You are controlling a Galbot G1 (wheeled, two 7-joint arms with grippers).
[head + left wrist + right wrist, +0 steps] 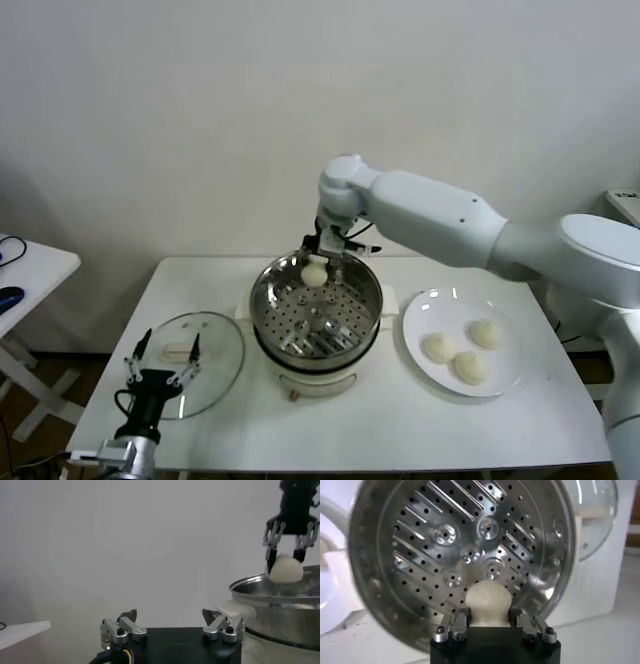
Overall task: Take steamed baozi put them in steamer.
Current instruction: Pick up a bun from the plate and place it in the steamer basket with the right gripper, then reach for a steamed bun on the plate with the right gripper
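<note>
The steamer (366, 300) is a shiny steel pot with a perforated tray (425, 540), standing mid-table on a cream base. My right gripper (316, 268) hangs over the pot's far rim, shut on one steamed baozi (315, 272), a cream bun pinched between the fingers (488, 605) above the tray. The left wrist view shows that bun (285, 570) just above the steamer's rim (275, 586). Three more baozi (439, 347) (486, 333) (470, 367) lie on the white plate (425, 305) to the right of the pot. My left gripper (165, 352) waits open at the table's front left.
A round glass lid (215, 340) lies flat on the table left of the steamer, partly under my left gripper. A small side table (35, 265) stands further left. The white wall is close behind the table.
</note>
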